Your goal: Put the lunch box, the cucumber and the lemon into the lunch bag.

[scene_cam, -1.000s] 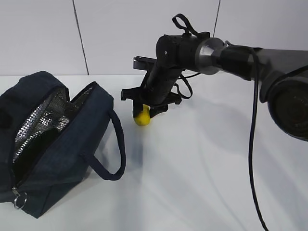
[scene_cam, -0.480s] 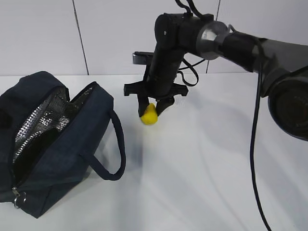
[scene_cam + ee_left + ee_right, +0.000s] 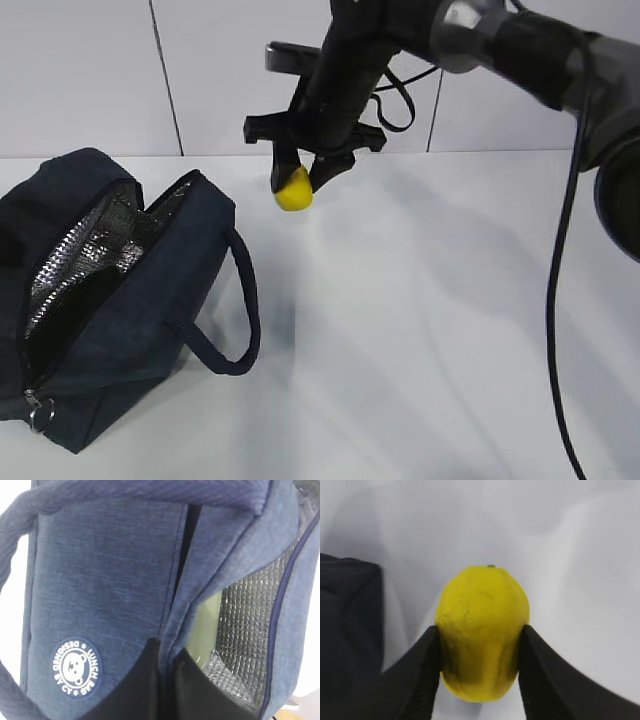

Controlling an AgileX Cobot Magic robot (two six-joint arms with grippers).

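The lemon [image 3: 293, 190] has risen above the white table [image 3: 430, 320], perhaps wall-high.

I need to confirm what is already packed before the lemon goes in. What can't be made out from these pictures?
- Lunch bag contents: exterior view shows only silvery lining and dark shadow.
- Pale green object inside the bag: left wrist view shows a sliver; the bag wall hides the rest.
- Left gripper: blurred dark fingers, cut off by the bottom edge.
- Cucumber: visible in no view.
- Far side of the lemon: hidden, right wrist view.
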